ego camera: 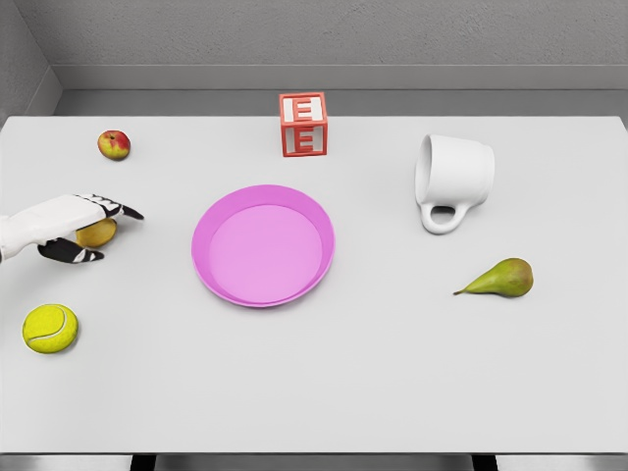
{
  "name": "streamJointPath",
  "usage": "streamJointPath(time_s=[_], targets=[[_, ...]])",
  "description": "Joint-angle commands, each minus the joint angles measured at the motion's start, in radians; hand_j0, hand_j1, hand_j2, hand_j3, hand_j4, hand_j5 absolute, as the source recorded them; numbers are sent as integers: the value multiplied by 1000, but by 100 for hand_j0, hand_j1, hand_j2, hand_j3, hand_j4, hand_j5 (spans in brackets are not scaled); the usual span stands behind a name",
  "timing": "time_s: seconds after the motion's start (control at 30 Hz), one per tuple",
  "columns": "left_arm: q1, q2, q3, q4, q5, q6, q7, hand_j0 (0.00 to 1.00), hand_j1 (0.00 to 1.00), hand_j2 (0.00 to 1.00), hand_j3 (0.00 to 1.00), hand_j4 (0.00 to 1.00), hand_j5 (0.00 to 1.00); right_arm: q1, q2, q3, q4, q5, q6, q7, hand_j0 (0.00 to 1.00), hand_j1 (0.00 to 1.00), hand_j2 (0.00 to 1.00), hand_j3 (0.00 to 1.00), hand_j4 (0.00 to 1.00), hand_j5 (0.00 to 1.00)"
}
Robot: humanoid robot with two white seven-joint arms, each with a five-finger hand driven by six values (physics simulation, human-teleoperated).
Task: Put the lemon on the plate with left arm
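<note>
a: lemon first, though start big: the wide white table (392, 392), then the round pink plastic plate (263, 245), bare at its middle.

b: and the left hand (83, 228)?

a: at the left edge, white with black fingertips, fingers open over the small yellow lemon (96, 233), low at the tabletop.

b: so gripped, not delivered?

a: not gripped yet. closing, lift, carry right and release remain.
</note>
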Motion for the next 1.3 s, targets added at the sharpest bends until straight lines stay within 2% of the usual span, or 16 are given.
streamJointPath(time_s=[0.0,0.63,0.67,0.77,0.8,0.83,1.1,1.17,1.27], targets=[[0,4,1,1,6,2,1,90,90,90,90,90,90,0,0,0,0,0,0,0,100,100,100,100,100,100],[2,36,5,3,26,2,4,89,89,89,89,89,89,0,0,0,0,0,0,0,100,100,100,100,100,100],[2,35,5,3,26,2,4,88,88,88,88,88,88,0,0,0,0,0,0,0,100,100,100,100,100,100],[2,35,5,1,28,2,2,74,74,74,74,74,74,0,0,0,0,0,0,0,100,100,100,100,100,100],[2,36,5,1,29,2,4,73,73,73,73,73,73,0,0,0,0,0,0,0,100,100,100,100,100,100],[2,36,5,1,31,2,2,68,68,68,68,68,68,0,0,0,0,0,0,0,100,100,100,100,100,100],[8,36,5,3,26,2,2,68,68,68,68,68,68,0,0,0,0,0,0,0,100,100,100,100,100,100],[6,36,6,3,31,2,2,61,61,61,61,61,61,0,0,0,0,0,0,0,100,100,100,100,100,100],[6,38,5,1,31,2,2,59,59,59,59,59,59,0,0,0,0,0,0,0,100,100,100,100,100,100]])
